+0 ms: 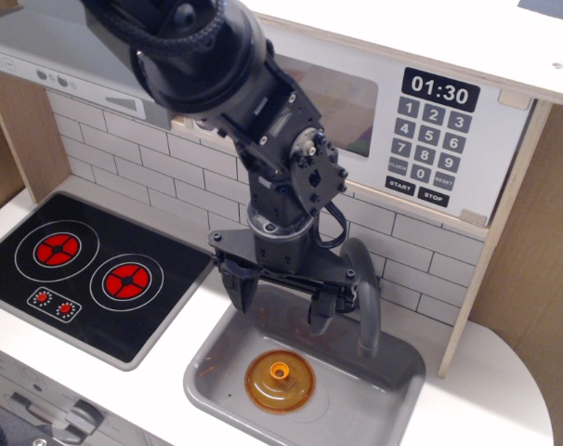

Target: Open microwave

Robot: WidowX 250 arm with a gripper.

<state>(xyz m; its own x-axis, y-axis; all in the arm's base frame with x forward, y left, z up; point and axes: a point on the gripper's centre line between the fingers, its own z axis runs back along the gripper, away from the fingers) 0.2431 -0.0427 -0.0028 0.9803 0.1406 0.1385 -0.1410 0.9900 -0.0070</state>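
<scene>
**Microwave door not yet touched**

Above the tiled backsplash, at the top right of the toy kitchen, sits the microwave (pixel 421 121): a pale wooden box with a white front, a black keypad (pixel 431 149) and a clock reading 01:30. Its window shows partly behind the robot arm, and the door looks flush with the front, so I judge it closed. The door handle is not visible here; the arm's bulk covers the place where it would likely stand.

The gripper (pixel 280 305) hangs well below the microwave, pointing down over the grey sink (pixel 393 390). Its two dark fingers (pixel 241 288) stand apart with nothing between them. It is just beside the curved grey faucet (pixel 365 297), though whether it touches the faucet cannot be told. An orange round lid (pixel 280 381) lies in the sink basin under the gripper, apart from the fingertips.

To the left lies the black cooktop (pixel 86 279) with two red burners, and the grey range hood (pixel 68 74) slants above it.

As for progress, nothing of the task appears done. The whole job remains: lifting the gripper up from sink level to the microwave front, finding the handle, closing on it and swinging the door out. The faucet close by is the one thing likely to catch the fingers on the way up.
</scene>
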